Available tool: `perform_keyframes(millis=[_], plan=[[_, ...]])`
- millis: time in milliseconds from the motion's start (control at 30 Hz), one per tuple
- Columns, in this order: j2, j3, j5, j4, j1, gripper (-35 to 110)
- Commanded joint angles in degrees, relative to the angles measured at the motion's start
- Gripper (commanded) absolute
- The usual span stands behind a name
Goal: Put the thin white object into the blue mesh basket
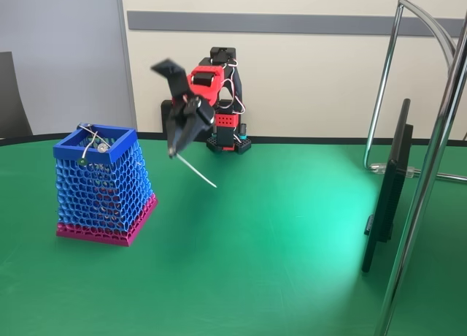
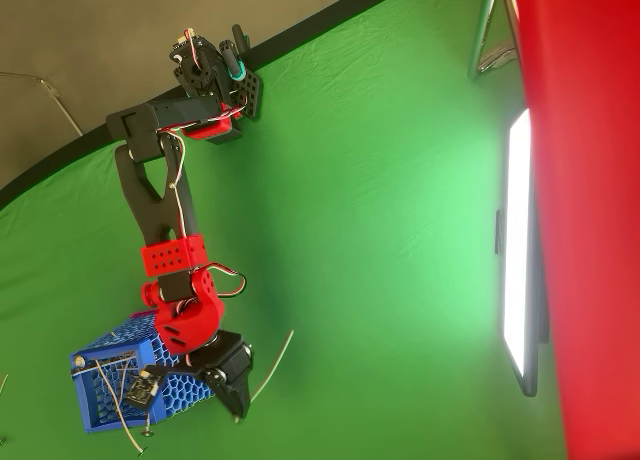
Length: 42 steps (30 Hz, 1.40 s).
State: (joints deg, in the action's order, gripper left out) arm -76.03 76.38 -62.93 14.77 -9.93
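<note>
The gripper (image 1: 175,147) hangs in the air above the green tabletop (image 1: 292,234), its fingers pointing mostly sideways and closed narrowly on one end of the thin white stick (image 1: 198,172). The stick trails from the fingertips at a slant, its free end sloping toward the tabletop in the fixed view; whether that end touches the surface cannot be told. An end grip of this kind leaves most of the stick's length free, which suits feeding it tip-first through an opening. The blue mesh basket (image 1: 102,186) stands upright on its pink base near the left edge of the tabletop in the fixed view, with its square rim facing up, so entry must be from above. The basket already holds some small items, among them a thin white wire and a round piece resting against the rim. In the overhead view the gripper (image 2: 238,402) sits just beside the basket (image 2: 105,380), and the stick (image 2: 272,365) points away from it. The transfer is judged incomplete: the stick is lifted and beside the basket, not over the rim. The next move calls for carrying the stick across the rim before the fingers open, since a light, slightly curved stick may catch on the rim or the mesh.
</note>
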Motion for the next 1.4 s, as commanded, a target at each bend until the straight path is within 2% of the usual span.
perform_keyframes(millis=[0,200,467,667,1033,1367], plan=[[-6.8,3.0,-6.1,-11.0,-0.9,0],[-11.7,4.7,-17.1,-14.3,-2.6,0],[-15.6,9.1,-30.8,-24.3,-6.4,1],[-20.0,14.7,-36.4,-27.9,-9.7,1],[-25.5,22.4,-41.0,-31.5,-16.5,1],[-28.2,29.6,-39.8,-33.5,-20.4,1]])
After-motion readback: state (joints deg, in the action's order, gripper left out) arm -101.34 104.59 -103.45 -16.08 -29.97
